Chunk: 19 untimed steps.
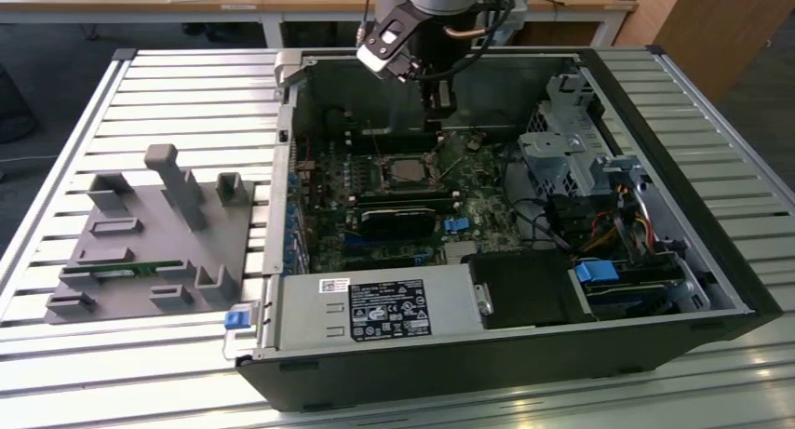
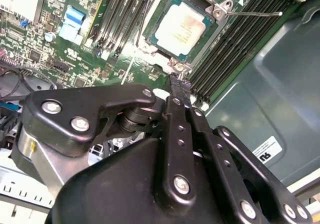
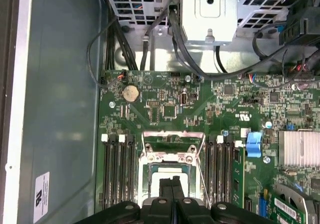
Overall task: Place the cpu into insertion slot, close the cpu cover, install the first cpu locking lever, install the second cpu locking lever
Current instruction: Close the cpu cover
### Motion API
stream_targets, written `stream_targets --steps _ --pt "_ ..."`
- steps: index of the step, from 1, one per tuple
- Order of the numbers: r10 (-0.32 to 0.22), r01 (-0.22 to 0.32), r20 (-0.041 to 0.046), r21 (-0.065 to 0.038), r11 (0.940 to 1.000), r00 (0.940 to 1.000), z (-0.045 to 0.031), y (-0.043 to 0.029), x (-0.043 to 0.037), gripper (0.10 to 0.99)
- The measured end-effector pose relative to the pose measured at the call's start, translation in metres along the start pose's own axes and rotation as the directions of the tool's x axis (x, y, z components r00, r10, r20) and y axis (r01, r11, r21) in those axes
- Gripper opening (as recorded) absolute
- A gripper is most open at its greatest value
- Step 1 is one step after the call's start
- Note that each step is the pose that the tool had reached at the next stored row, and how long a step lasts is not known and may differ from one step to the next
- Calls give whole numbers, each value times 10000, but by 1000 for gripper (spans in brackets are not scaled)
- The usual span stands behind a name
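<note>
Well away from the claw (image 1: 435, 122), toward the exterior view's left, a grey moulded fixture (image 1: 149, 234) sits on the slatted table (image 1: 74, 94). Closer to the claw stands the open computer case (image 1: 497, 378). Its labelled power supply (image 1: 372, 310) lies along the case edge farthest from the claw.

The green motherboard (image 1: 326, 215) spreads beneath the claw. In the second wrist view the claw (image 2: 180, 81) has its two black fingers pressed together with nothing between them. The tips stand at one corner of the insertion slot (image 2: 160, 9). Whether they touch it cannot be told.

The cpu (image 2: 182, 26) lies flat in that slot with its pale metal top facing up, just beyond the fingertips. A thin wire locking lever (image 2: 252, 13) juts sideways from the slot's far corner, out over the memory slots (image 2: 235, 39).

In the first wrist view the claw (image 3: 172, 184) hangs at the edge of the cpu's slot. The silvery cpu cover (image 3: 170, 157) sits just past the tips, and whether it lies flat or is raised is unclear. A coin cell (image 3: 131, 92) lies farther out on the board.

Toward the exterior view's right of the claw are a blue connector (image 1: 455, 224), near it, and the metal drive cage (image 1: 565, 145), farther off.
</note>
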State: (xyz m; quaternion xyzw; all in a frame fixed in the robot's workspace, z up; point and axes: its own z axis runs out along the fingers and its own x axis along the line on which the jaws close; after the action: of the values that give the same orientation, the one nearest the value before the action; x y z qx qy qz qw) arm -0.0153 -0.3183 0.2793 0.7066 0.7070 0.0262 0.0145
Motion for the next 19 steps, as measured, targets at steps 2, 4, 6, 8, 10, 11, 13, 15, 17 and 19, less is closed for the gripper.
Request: stream_targets --steps 2,4,6,8,10,11,13,15,17,19 --pt "0 0 1 0 10000 10000 0 8 0 114" --pt "0 0 0 0 10000 10000 1 20 0 114" --pt "0 0 0 0 10000 10000 2 33 0 114" --pt "0 0 1 0 10000 10000 3 45 0 114" --pt "0 0 1 3 10000 10000 3 56 0 114" --pt "0 0 1 5 10000 10000 4 62 0 114" --pt "0 0 1 6 10000 10000 4 70 0 114" --pt "0 0 1 6 10000 10000 5 77 0 114" --pt "0 0 0 6 10000 10000 6 87 0 114" --pt "1 -1 1 6 10000 10000 6 99 0 114"
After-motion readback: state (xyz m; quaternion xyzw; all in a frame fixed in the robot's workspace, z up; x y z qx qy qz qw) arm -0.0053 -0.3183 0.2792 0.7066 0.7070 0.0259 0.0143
